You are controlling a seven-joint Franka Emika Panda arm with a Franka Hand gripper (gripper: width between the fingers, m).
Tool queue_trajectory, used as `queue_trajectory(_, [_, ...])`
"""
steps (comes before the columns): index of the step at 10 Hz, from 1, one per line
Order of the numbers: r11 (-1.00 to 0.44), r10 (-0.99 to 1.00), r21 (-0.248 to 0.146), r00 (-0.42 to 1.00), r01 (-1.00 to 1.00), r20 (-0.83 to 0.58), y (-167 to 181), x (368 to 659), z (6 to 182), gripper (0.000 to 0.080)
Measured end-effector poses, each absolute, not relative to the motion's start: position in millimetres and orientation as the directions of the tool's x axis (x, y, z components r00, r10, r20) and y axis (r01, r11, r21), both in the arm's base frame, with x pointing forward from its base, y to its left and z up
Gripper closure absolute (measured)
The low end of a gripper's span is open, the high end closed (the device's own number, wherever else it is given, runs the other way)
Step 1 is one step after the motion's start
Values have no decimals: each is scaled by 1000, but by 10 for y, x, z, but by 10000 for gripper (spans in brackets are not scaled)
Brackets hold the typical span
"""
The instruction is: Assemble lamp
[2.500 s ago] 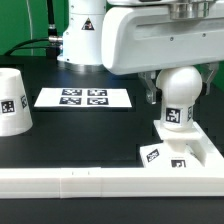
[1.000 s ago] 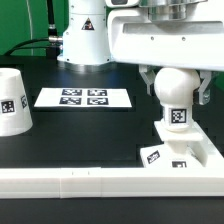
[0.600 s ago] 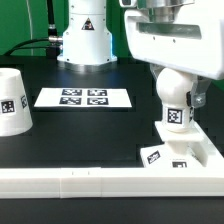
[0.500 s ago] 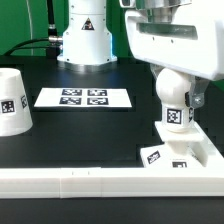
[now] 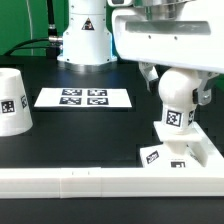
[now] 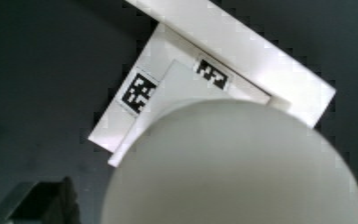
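Observation:
The round-headed bulb (image 5: pixel 178 96) stands upright in the blocky square base (image 5: pixel 190 147) at the exterior view's right, its tag slightly tilted. My gripper (image 5: pixel 177 88) is over it, one dark finger on each side of the bulb head, open around it. In the wrist view the bulb head (image 6: pixel 229 160) fills the lower middle of the picture, with one dark finger (image 6: pixel 41 200) beside it and the tagged base (image 6: pixel 172 92) beneath. The truncated-cone shade (image 5: pixel 12 100) stands alone at the exterior view's far left.
The marker board (image 5: pixel 85 97) lies flat on the black table between the shade and the base. A long white rail (image 5: pixel 90 181) runs along the front edge, just in front of the base. The arm's white pedestal (image 5: pixel 86 35) stands at the back.
My gripper has turned about the bulb's upright axis. The bulb's tag has stayed in about the same place. Base and shade have not moved.

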State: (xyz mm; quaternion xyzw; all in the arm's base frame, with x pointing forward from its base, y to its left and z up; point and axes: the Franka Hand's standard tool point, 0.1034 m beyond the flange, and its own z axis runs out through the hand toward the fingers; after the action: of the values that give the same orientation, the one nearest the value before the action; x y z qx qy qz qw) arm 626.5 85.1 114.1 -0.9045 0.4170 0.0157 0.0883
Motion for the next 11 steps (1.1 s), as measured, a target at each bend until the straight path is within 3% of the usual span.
queue_trajectory(2, [-785,-595,-170,801,-596,-63,843,6289,1167,101])
queue_trajectory(7, [-942,-289,-180,957,-284,-3,841,6283,1152,101])
queue_trajectory(10, [-992,52,-109,997,58,53,852,6287,1167,101])
queue_trajectory(11, [-980,184,-66,981,188,63,859,6291,1171,101])
